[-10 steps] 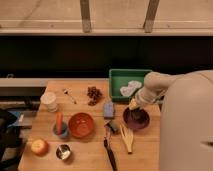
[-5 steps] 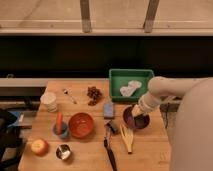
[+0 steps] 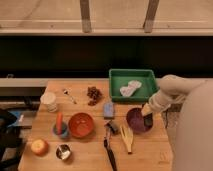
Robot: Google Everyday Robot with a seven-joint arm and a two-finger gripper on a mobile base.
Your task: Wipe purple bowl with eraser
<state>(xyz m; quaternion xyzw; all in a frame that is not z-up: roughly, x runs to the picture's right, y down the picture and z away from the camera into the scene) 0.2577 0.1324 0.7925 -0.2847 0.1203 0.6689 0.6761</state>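
Right of centre on the wooden table point(image 3: 95, 147), the round dark purple bowl point(image 3: 136, 120) sits below the green rectangular tray point(image 3: 131, 75). Reaching from the right, the gripper point(image 3: 147, 120) pinches the small dark eraser point(image 3: 148, 121) at the bowl's right rim. An orange-red bowl point(image 3: 81, 124) lies well left.

The purple bowl point(image 3: 136, 120) is round, shallow and dark purple-magenta, sitting upright just below the green tray's point(image 3: 133, 84) front right corner. The eraser point(image 3: 148, 120), a small dark block, is over the bowl's right side, farther from the tray, at the tip of the gripper point(image 3: 148, 118) that reaches down into the bowl.
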